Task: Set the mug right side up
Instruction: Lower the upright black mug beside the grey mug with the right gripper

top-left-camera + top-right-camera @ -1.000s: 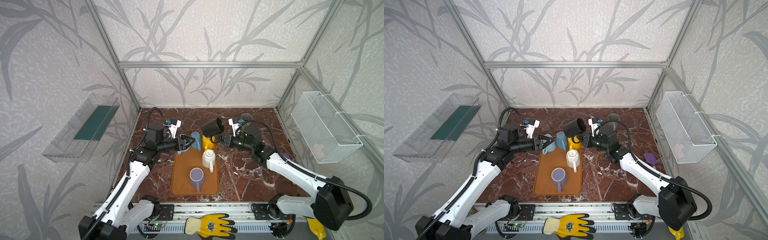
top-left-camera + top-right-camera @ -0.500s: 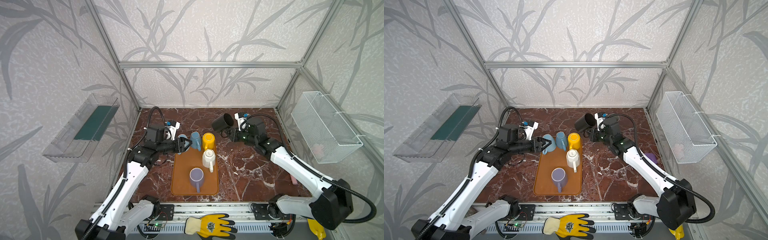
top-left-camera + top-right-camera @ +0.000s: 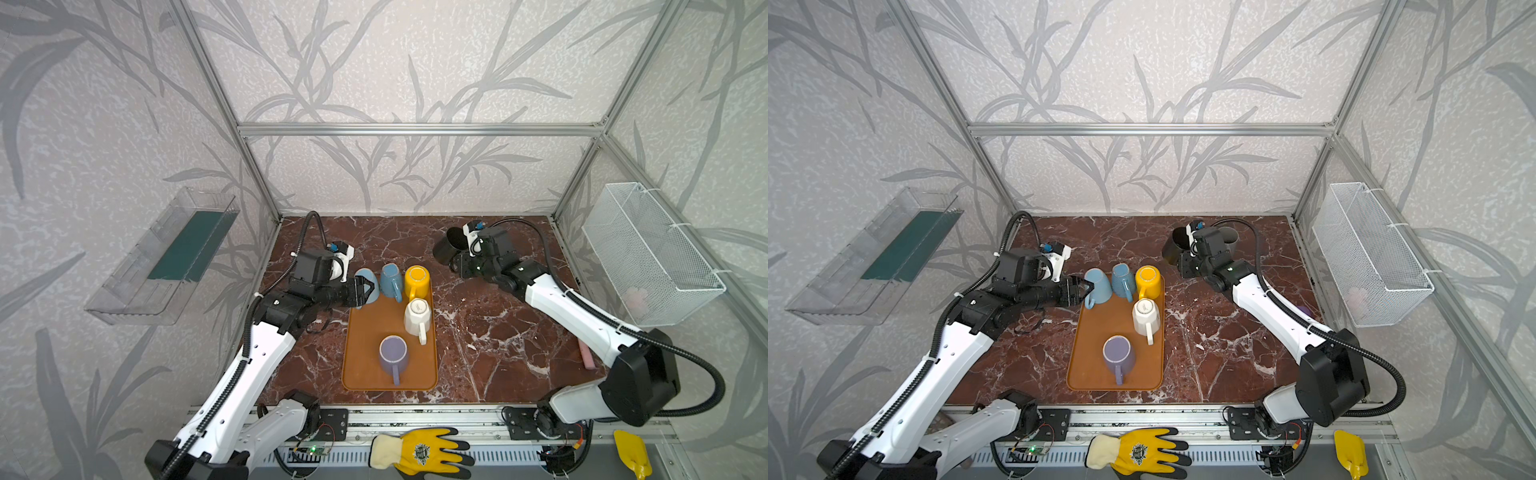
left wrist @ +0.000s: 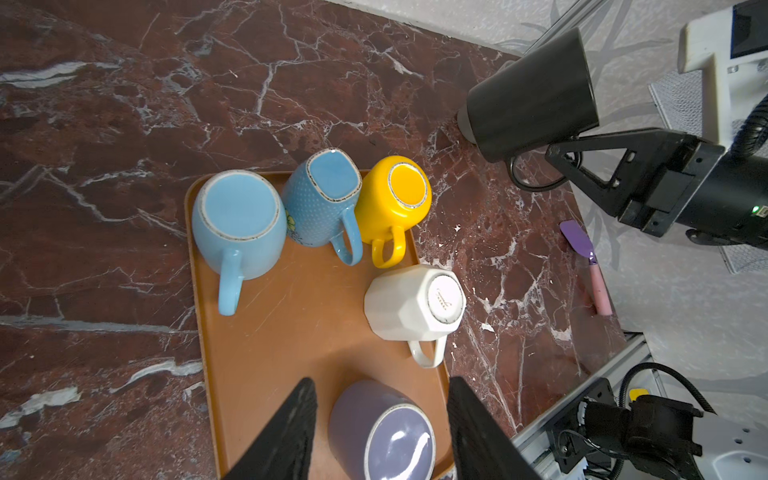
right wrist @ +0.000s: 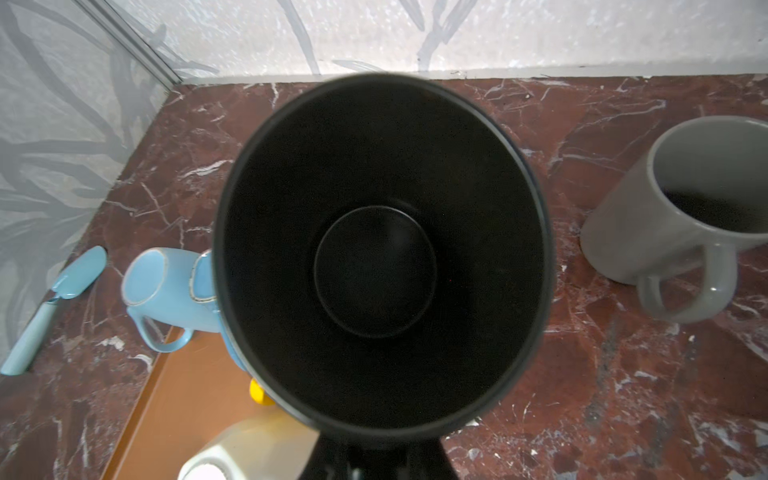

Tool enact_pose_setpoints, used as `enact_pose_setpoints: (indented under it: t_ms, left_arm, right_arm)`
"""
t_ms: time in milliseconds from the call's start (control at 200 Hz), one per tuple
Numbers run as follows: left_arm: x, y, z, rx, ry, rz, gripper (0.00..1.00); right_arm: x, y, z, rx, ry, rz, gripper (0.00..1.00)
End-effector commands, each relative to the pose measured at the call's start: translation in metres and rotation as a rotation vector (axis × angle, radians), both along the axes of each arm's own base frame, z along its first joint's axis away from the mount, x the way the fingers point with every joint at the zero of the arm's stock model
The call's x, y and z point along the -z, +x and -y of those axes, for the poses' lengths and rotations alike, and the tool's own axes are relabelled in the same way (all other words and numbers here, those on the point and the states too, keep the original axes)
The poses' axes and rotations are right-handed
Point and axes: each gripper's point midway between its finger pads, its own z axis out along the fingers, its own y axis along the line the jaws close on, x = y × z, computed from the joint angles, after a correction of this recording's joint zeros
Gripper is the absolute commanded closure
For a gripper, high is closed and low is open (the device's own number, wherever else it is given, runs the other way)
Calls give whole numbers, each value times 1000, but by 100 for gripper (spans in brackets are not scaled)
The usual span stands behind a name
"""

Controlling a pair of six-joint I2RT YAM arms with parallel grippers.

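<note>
Far right of the marble table, the right pincer is clenched on the handle of the black mug. The mug hangs tilted, its open mouth turned up toward that arm's wrist camera and its base angled down toward the table (whether the base touches the stone cannot be told). A grey mug stands upright on the table just beyond it, near the far wall.

Across the scene, the left pincer hovers with jaws apart and nothing between them, just beside a light blue mug at the far left corner of the orange tray. Five mugs sit bottoms-up on that tray. The light blue one, a dotted blue mug and a yellow mug line the far edge, touching or nearly so. A white mug stands at the right edge and a purple mug toward the near end. A pink-handled spatula lies on the table at the right edge, and a blue spatula lies on the left, well apart from the tray.
</note>
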Motion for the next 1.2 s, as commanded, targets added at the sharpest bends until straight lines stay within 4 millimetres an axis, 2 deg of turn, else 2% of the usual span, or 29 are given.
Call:
enact_pose_setpoints:
  t_ms: [0,505,555,565,580,665,1195]
  left_arm:
    - [0,-4,-6,-6,53,0,47]
    - [2,-14,-12,-18,85,-8,48]
    - [3,-14,-10,-16,82,-11,48]
    - [4,-15,-10,-17,82,-12,48]
    - [4,-15,-10,-15,82,-14,48]
    - [7,-17,-9,-8,92,-19,49]
    - [12,-20,-11,0,136,-15,50]
  right_arm:
    - [-34,26,5,49,-23,129,100]
    - [2,71,21,190,-169,78,100]
    - [-2,75,23,199,-165,83,100]
    - [7,77,22,199,-176,66,100]
    - [11,79,22,203,-180,60,100]
    - [17,86,26,219,-195,44,100]
    - [54,115,52,285,-209,-29,100]
